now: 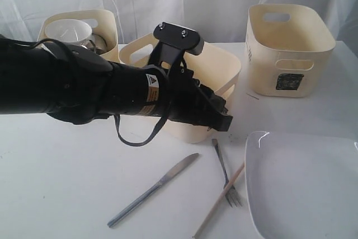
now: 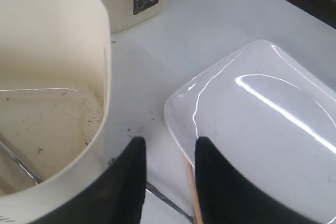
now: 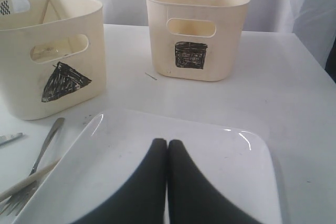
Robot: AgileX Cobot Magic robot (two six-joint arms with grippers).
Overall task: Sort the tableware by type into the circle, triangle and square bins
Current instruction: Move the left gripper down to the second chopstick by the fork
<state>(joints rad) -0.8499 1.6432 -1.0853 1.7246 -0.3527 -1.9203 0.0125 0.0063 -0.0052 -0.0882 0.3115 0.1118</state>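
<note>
The triangle bin stands between the left bin, which holds a bowl, and the square bin. In front lie the knife, fork and chopstick, with the plate furthest right.

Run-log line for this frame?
left pincer: open, empty, beside triangle bin | right pincer: shut, over plate | knife, fork, chopstick: on table

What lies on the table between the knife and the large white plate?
The exterior view shows a fork and one wooden chopstick between the knife and the plate; they cross near the tines.
</note>
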